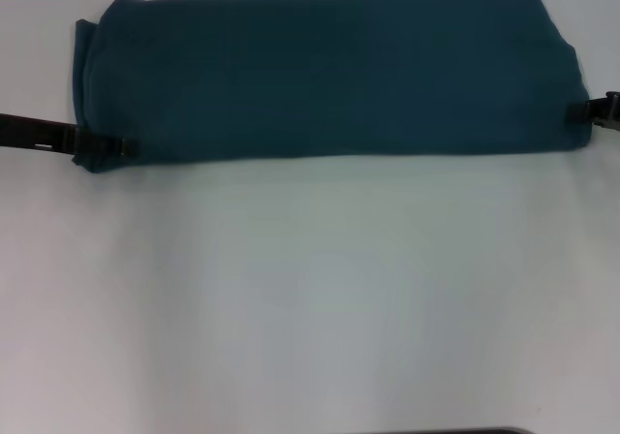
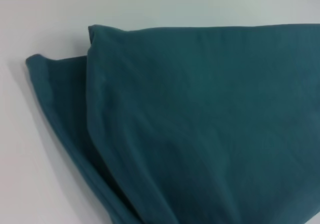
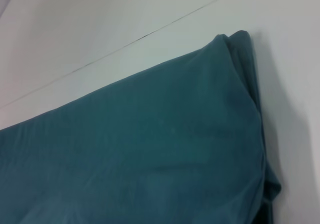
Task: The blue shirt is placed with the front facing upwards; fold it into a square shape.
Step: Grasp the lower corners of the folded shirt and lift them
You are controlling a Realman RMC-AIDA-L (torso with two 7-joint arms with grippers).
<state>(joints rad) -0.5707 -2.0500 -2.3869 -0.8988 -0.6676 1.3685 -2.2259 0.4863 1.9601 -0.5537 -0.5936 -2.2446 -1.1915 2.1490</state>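
The blue shirt (image 1: 329,76) lies on the far part of the white table (image 1: 310,298), folded into a long band that runs from left to right. Its plain side faces up, with no lettering showing. The near edge of the band is fairly straight, and the far edge rises a little toward the right.

My left gripper (image 1: 124,147) reaches in from the left edge, low over the table, and its tip meets the near-left corner of the shirt. I cannot tell from here whether it is clamped on the cloth or released. In my left wrist view the shirt (image 2: 200,124) shows stacked layers at that end, with a lower layer sticking out past the top one onto the table (image 2: 40,184).

My right gripper (image 1: 593,110) comes in from the right edge and touches the near-right end of the band. It is shut, likely pinching the cloth. My right wrist view shows the shirt (image 3: 150,154) ending in a folded, rounded corner, with a thin seam line crossing the table (image 3: 100,24) beyond it
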